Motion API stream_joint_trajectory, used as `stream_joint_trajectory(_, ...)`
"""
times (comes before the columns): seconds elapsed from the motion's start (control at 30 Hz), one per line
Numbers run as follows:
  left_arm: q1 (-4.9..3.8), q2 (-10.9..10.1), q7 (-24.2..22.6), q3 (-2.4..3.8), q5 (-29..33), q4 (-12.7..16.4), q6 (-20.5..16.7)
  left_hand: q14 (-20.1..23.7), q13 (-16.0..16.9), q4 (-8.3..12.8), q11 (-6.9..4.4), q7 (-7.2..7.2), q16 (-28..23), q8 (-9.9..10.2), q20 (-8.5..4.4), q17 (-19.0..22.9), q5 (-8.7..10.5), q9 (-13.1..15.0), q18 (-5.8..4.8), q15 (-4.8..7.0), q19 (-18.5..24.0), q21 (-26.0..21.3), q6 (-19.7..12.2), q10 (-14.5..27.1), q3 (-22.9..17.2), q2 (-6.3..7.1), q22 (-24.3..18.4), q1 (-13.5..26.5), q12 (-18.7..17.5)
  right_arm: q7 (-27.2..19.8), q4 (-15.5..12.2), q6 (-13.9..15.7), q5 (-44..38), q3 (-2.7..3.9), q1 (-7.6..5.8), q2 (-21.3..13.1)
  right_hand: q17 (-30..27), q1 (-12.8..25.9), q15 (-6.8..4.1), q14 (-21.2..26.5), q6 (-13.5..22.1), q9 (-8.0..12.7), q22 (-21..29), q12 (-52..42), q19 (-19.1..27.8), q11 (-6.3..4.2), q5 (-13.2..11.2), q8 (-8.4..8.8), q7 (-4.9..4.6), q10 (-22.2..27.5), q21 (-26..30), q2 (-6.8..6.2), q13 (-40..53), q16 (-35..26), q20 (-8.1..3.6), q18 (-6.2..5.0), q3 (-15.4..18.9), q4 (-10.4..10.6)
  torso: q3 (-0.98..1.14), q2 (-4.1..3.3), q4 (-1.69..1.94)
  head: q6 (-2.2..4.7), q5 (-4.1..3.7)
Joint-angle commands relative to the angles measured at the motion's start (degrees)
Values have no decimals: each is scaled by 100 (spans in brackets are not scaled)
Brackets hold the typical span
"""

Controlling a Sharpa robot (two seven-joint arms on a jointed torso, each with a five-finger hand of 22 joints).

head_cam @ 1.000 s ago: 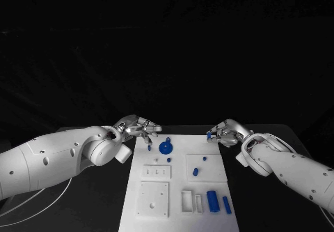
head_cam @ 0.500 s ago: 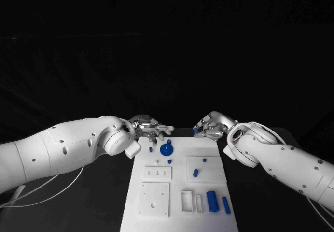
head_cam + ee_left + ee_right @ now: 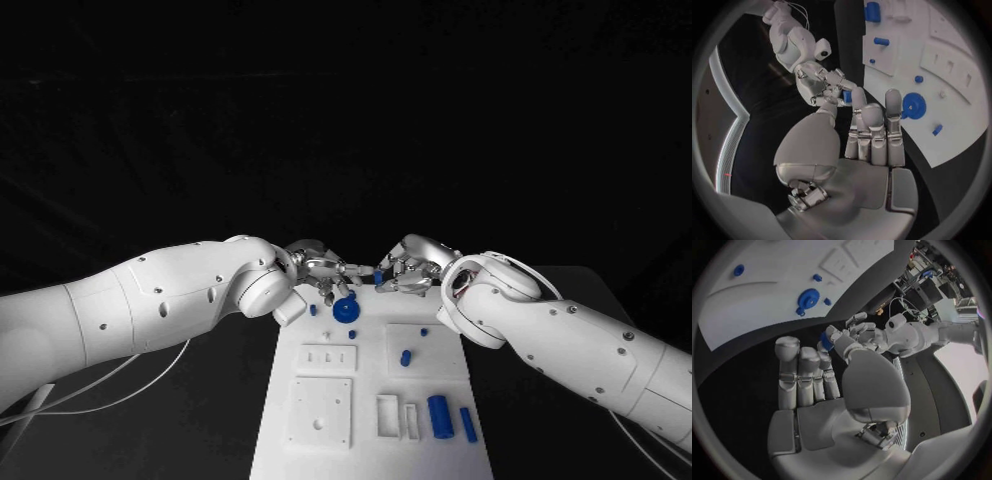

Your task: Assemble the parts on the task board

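A: Where are the hands rn?
B: Both meet above the far edge of the task board (image 3: 369, 400). Right hand (image 3: 411, 270) pinches a small blue part (image 3: 379, 277) btwn thumb and a finger. Left hand (image 3: 320, 268) is just beside it, fingertips at that same part; can't tell if it grips it.
A: Rest of the parts?
B: Blue gear (image 3: 346, 309) near the board's far edge, small blue peg (image 3: 313, 310) beside it. Blue piece (image 3: 405, 355) on a raised block mid-board. Two blue cylinders (image 3: 440, 416) by the near right corner.
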State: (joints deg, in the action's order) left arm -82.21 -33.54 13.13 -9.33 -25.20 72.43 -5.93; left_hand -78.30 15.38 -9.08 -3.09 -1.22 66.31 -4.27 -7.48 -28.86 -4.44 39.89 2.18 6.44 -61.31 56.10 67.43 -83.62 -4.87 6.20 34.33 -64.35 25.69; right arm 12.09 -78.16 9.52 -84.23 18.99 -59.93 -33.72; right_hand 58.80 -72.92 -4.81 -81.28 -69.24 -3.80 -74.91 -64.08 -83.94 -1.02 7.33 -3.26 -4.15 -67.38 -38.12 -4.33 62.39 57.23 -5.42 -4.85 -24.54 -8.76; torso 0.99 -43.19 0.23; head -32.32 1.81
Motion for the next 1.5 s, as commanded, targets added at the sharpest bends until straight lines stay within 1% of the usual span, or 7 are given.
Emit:
stream_joint_trajectory(0.03,-12,54,183,0,-183,-29,-239,61,23,-117,5,-7,66,29,12,26,39,96,-1,-5,47,-72,-45,95,-52,99,115,-4,87,193,-18,-188,-279,-23,-11,44,9,13,10,-38,4,-31,-431,19,-73,-8,38,-35,9,-21,-25,-42,-3,4,-33,-32,-19,2,-6,-5,0,0,3)
stream_joint_trajectory(0.23,-12,110,248,-1,-328,-59,-386,67,55,-142,10,-12,129,22,14,19,32,127,-4,-11,53,-100,-99,131,-37,145,175,5,152,227,-43,-210,-299,-43,-19,88,14,23,7,-43,-3,-33,-435,12,-78,-11,27,-37,14,-28,-47,-33,1,6,-34,-30,-6,21,-2,-9,3,-6,15)
stream_joint_trajectory(0.87,-12,219,543,-33,-542,-89,-188,86,76,-119,3,-11,206,32,17,45,59,116,-9,-15,53,-167,-92,162,-33,149,325,-23,248,294,-58,-240,-329,-49,-21,188,20,36,2,-54,-8,-35,-441,12,-92,-16,52,-35,23,-36,-79,-33,-3,3,-39,-25,48,62,3,-8,-9,-17,34)
stream_joint_trajectory(0.93,-12,231,557,-34,-554,-87,-176,84,76,-83,2,-14,229,32,16,51,28,100,-8,-13,49,-185,-90,161,-33,121,372,-43,263,298,-56,-249,-331,-49,-22,202,24,34,1,-58,-11,-35,-444,9,-97,-18,52,-36,24,-41,-93,-32,0,5,-41,-22,57,68,1,-9,-9,-15,36)
stream_joint_trajectory(1.03,-12,245,567,-35,-563,-81,-164,89,91,11,-2,-15,275,32,12,43,-201,97,-9,-10,39,-199,-102,165,1,47,423,-65,301,302,-54,-268,-334,-49,-23,216,24,34,1,-58,-11,-35,-444,9,-97,-18,52,-36,24,-41,-93,-32,0,5,-41,-22,57,68,-2,-11,-6,-10,33)
stream_joint_trajectory(1.4,-13,288,594,-36,-570,-90,-86,100,96,77,-7,-6,307,29,11,60,-199,96,-12,-8,32,-249,-88,179,9,-31,514,-62,335,323,-23,-320,-424,-55,-27,288,21,37,0,-57,-11,-35,-443,12,-97,-17,58,-35,26,-39,-87,-34,-3,-5,-42,-21,82,83,-5,-15,-4,-18,27)
stream_joint_trajectory(1.5,-13,299,600,-36,-569,-89,-34,112,93,177,-6,-6,316,31,10,77,-244,99,-15,-7,24,-294,-89,191,47,-122,588,-92,345,330,-19,-316,-452,-59,-27,308,21,37,0,-57,-11,-35,-443,12,-97,-17,58,-35,26,-39,-87,-34,-3,-5,-42,-21,82,83,-5,-13,2,-25,27)
